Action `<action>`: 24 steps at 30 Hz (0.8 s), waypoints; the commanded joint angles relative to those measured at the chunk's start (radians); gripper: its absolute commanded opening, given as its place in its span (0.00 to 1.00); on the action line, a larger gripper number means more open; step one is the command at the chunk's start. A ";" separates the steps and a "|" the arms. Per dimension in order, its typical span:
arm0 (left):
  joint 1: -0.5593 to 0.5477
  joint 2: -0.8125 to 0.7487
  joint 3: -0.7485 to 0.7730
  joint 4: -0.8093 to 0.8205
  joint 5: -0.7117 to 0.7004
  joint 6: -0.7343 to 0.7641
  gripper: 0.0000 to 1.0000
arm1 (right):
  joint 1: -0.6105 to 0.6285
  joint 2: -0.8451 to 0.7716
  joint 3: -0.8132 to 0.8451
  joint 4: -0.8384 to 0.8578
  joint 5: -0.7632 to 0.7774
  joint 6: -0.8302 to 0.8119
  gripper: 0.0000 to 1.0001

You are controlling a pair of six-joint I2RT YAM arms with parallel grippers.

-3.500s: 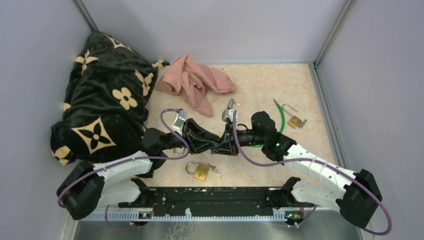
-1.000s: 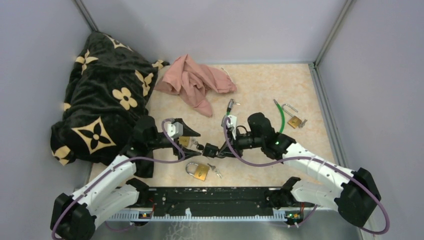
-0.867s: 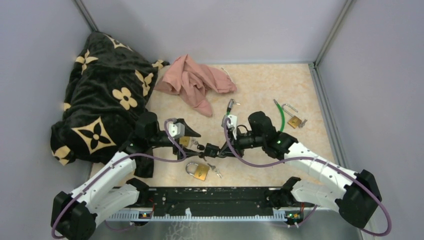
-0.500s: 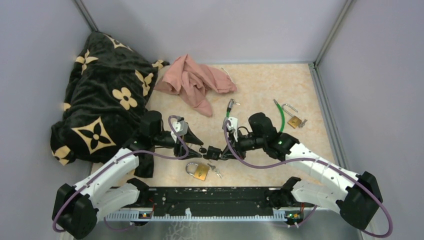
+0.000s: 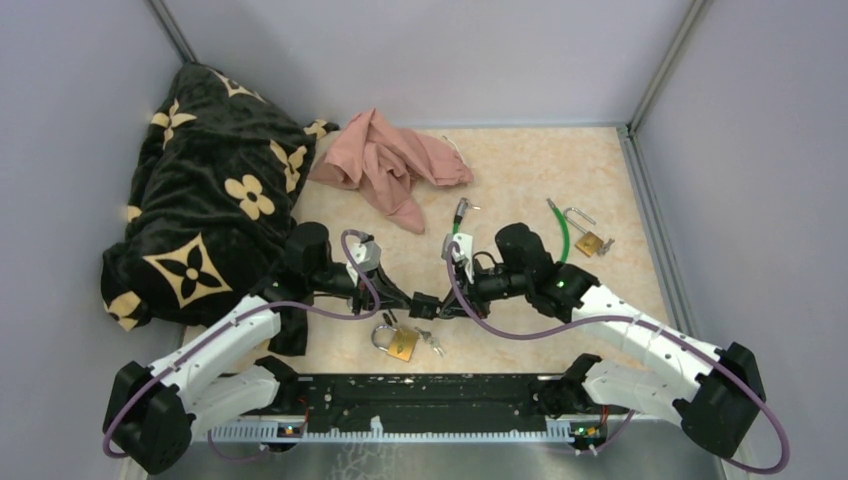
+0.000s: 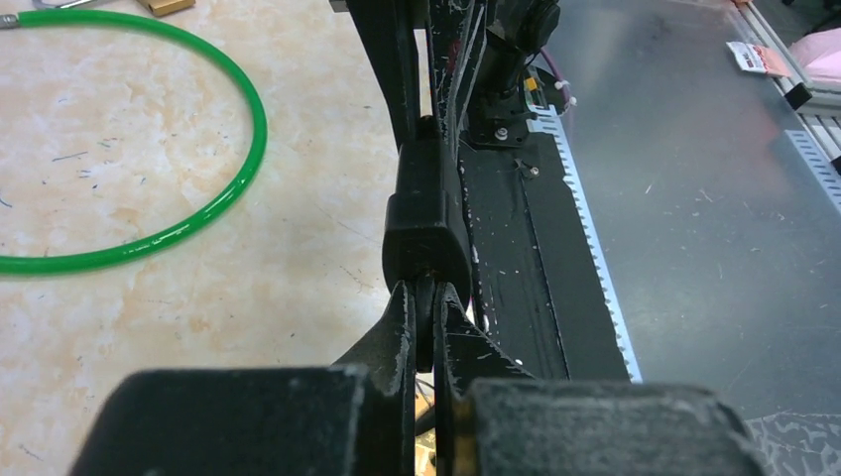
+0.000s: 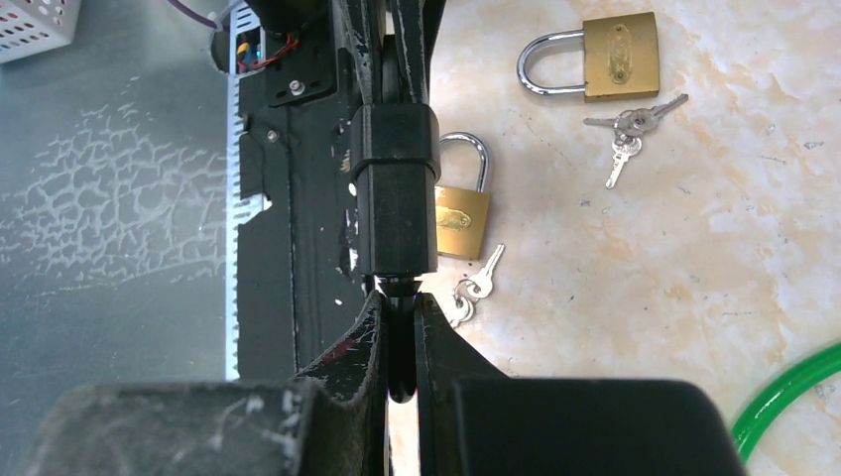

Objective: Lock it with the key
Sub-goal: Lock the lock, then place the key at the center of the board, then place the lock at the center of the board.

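Right wrist: black lock (image 7: 397, 188) pinched between both jaws.

blk lock (image 5: 424, 302) | oblong block | horiz, clamped at both ends

Matt black block (image 7: 395, 188), brass padlock (image 5: 401, 344), glossy green cable (image 6: 260, 117), plush blanket (image 5: 215, 190), pink cloth (image 5: 385, 160)

The right fingers (image 7: 352, 347) pinch a black block (image 7: 395, 198), a brass padlock (image 7: 462, 220) and keys (image 7: 474, 288) lying just beside it.
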 commanded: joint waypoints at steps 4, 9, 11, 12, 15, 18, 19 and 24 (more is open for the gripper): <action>0.005 -0.043 0.020 -0.056 -0.105 0.083 0.00 | 0.006 -0.011 0.076 0.061 0.007 -0.016 0.00; 0.134 -0.096 0.039 -0.279 -0.177 0.351 0.00 | -0.043 -0.011 0.040 0.016 0.057 -0.021 0.00; 0.192 -0.120 0.046 -0.346 -0.183 0.416 0.00 | -0.057 -0.007 0.040 -0.003 0.096 -0.022 0.00; 0.217 -0.132 0.050 -0.374 -0.182 0.437 0.00 | -0.061 -0.003 0.046 -0.015 0.115 -0.027 0.00; 0.261 -0.164 0.052 -0.428 -0.171 0.452 0.00 | -0.082 0.011 0.061 -0.040 0.153 -0.038 0.00; 0.264 -0.190 0.022 -0.361 -0.210 0.341 0.00 | -0.090 0.062 0.064 -0.013 0.172 0.013 0.00; 0.264 -0.190 0.001 -0.294 -0.252 0.256 0.00 | -0.090 0.089 0.059 0.019 0.182 0.058 0.00; 0.264 -0.176 -0.102 -0.001 -0.655 -0.448 0.02 | -0.090 0.298 0.036 0.282 0.083 0.401 0.00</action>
